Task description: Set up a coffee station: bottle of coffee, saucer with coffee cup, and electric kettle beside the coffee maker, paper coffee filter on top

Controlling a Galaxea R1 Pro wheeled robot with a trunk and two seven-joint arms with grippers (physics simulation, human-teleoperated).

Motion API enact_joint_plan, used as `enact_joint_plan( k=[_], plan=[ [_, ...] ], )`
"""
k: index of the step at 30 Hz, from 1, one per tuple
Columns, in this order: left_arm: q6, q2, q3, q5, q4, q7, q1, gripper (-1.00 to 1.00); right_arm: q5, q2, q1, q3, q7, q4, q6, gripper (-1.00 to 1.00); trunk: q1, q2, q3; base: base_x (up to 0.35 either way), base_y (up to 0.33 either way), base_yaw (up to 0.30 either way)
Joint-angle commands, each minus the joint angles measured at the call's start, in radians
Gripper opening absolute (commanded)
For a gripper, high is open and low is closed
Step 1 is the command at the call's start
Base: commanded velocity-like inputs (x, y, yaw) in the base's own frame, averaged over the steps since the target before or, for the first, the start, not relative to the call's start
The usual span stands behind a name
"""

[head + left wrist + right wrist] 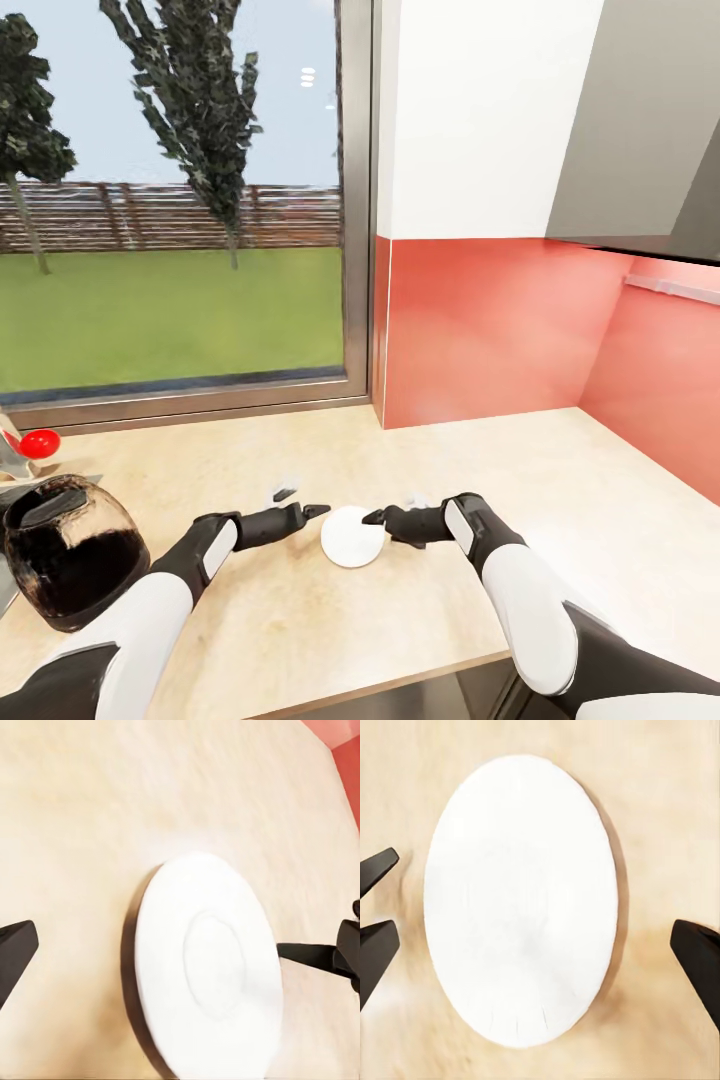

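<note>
I have both grippers low over the kitchen countertop (300, 620) with the saucer (352, 536) lying flat between them. My left gripper (312, 512) sits just beside one rim of the plate, my right gripper (374, 518) just beside the opposite rim. In both wrist views the fingers stand spread, with bare worktop between them and the plate, so both are released and grasping nothing.

I judge the saucer to be on the counter, though the coffee maker is not visible here, so I cannot say it sits next to it. The electric kettle (70, 565) stands on the counter close beside my left forearm. No cup rests on the saucer, and the bottle and filter are not to be seen; I take those steps as still ahead.

For room: past my right gripper the worktop runs wide and bare to the red backsplash (480, 330). Ahead of both grippers lies open counter up to the window (170, 200). The counter's front edge lies behind the wrists, under my forearms.
</note>
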Motion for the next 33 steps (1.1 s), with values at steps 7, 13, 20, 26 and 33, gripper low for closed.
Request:
enact_joint_plan(
  k=[7,13,20,26,33],
  plan=[
    [0.007,-0.003,0.004,0.004,0.001,-0.001,0.004,1.0,0.018,0.001,-0.001,-0.005,0.005,0.03,-0.005,1.0,0.001,-0.002,-0.002,0.0,0.0,0.0],
    [0.007,-0.001,0.004,0.004,0.0,-0.001,0.008,1.0,0.018,0.001,-0.001,-0.005,0.005,0.035,-0.006,1.0,0.001,-0.002,-0.002,0.0,0.0,0.0],
    [0.007,-0.004,0.004,0.004,0.0,-0.002,0.015,1.0,0.018,0.001,-0.001,-0.005,0.006,0.05,-0.006,1.0,0.001,-0.002,-0.002,0.0,0.0,0.0],
    [0.003,-0.01,0.006,0.01,0.0,-0.004,0.017,1.0,0.018,0.001,-0.001,-0.005,0.006,0.051,-0.006,1.0,0.001,-0.002,-0.002,0.0,0.0,0.0],
    [-0.044,-0.01,0.004,0.149,0.0,-0.003,0.031,1.0,0.018,0.001,-0.001,-0.005,0.006,0.051,-0.006,1.0,0.001,-0.002,-0.002,0.0,0.0,0.0]
  ],
)
